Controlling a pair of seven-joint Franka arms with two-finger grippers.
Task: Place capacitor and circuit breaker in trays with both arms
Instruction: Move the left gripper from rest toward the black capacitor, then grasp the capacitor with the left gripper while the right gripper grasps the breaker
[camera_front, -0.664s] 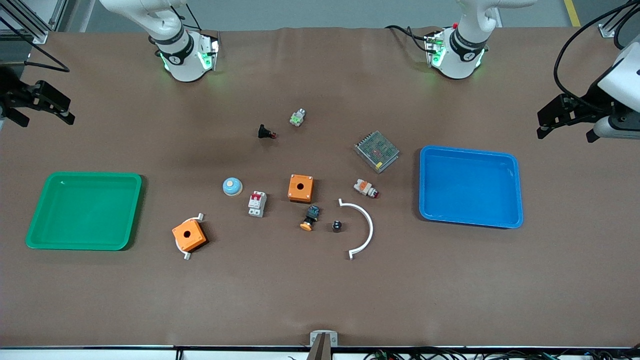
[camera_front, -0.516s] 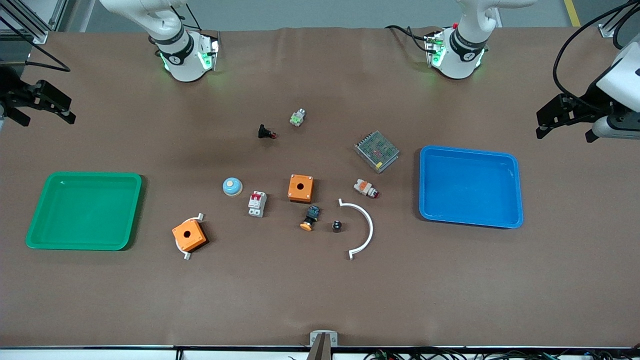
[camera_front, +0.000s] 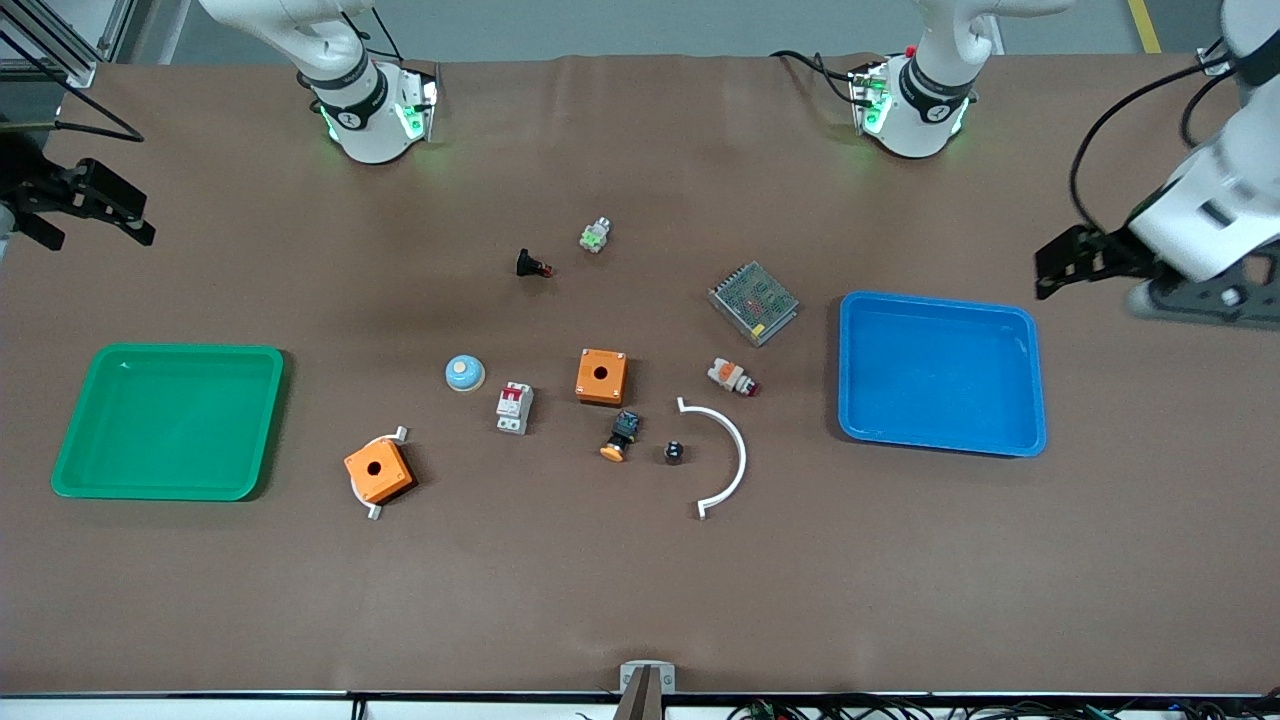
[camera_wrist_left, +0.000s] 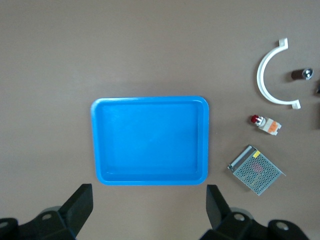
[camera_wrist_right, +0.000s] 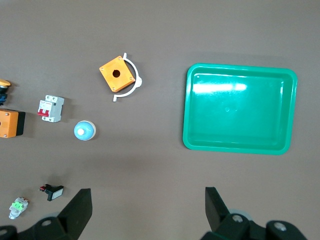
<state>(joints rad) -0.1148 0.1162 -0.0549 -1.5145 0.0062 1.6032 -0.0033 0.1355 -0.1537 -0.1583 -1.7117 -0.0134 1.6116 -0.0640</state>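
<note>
The brown table (camera_front: 640, 580) carries the capacitor (camera_front: 674, 453) and circuit breaker (camera_front: 514, 407) near its middle, both well apart from either set of fingers. The left gripper (camera_front: 1065, 262), fingers spread and empty, hangs over the left arm's end by the blue tray (camera_front: 1030, 385); the right gripper (camera_front: 85, 210), likewise spread, hangs over the right arm's end.

The right hand (camera_front: 75, 205) is partly cut off by the front view's edge.
</note>
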